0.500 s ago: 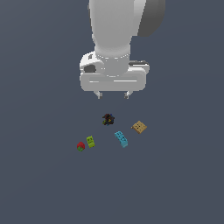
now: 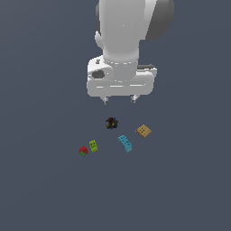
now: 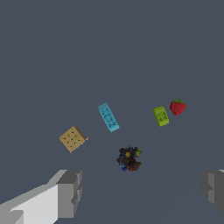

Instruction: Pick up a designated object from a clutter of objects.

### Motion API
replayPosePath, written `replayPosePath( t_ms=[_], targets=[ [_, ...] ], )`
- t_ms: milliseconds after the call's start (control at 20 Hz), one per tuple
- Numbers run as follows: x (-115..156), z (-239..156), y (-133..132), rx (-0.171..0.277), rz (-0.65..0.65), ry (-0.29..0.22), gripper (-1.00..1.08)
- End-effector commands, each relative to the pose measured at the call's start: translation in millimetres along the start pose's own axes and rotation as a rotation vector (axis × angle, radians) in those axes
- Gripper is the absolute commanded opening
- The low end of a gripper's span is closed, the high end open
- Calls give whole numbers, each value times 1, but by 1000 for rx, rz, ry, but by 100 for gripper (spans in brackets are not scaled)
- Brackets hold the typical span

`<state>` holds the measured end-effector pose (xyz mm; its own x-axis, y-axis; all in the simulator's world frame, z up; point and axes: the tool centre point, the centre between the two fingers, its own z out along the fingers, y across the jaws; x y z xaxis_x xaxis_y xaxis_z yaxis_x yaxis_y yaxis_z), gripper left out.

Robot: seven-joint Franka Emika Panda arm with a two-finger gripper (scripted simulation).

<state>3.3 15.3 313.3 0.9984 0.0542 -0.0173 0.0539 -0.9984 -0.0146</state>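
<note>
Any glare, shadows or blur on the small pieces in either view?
Exterior view: flat even light, no glare or cast shadows; the tan cracker-like square is tiny and coarse. Wrist view: sharper, its dots show; the dark lump stays mottled and indistinct.

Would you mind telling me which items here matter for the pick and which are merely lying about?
For the job: tan cracker-like square, open gripper above the pile.

Lying about: cyan brick, lime-green brick, red strawberry-like piece, dark lump.
</note>
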Motion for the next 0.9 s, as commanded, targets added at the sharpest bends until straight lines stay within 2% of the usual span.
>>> replayPosePath(
  t_ms=[0,450,850],
  targets=[
    [0,2,-3,-3,-18,-2,100],
    [2,8,-6,-4,6,-1,100],
    [5,33,-19,-8,90,0,100]
  ],
)
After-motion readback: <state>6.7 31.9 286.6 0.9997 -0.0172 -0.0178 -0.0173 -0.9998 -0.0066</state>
